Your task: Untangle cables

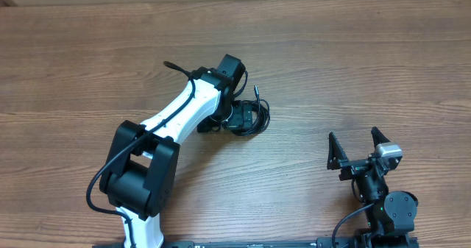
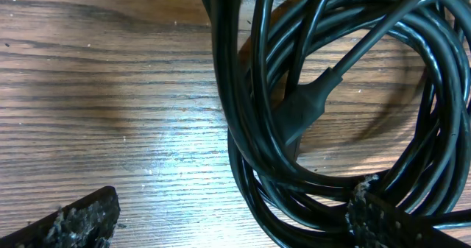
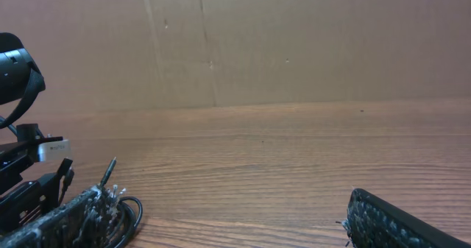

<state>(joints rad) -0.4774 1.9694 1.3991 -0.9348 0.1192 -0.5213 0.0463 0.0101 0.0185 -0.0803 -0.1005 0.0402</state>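
Note:
The cables (image 1: 254,117) are a small coil of thin black cords with a plug end, lying on the wooden table near its middle. In the left wrist view the cables (image 2: 331,93) fill the right half, with a plug in the middle of the loops. My left gripper (image 1: 237,115) is down at the coil and open (image 2: 228,229); its right finger rests among the loops and its left finger is over bare wood. My right gripper (image 1: 358,146) is open and empty (image 3: 232,226), well right of the coil. An edge of the cables (image 3: 131,213) shows beside its left finger.
The wooden table (image 1: 353,64) stretches around the coil. A brown cardboard wall (image 3: 294,42) stands at the table's far edge. The white left arm (image 1: 173,115) reaches diagonally across the table's centre left, and its wrist (image 3: 18,152) shows in the right wrist view.

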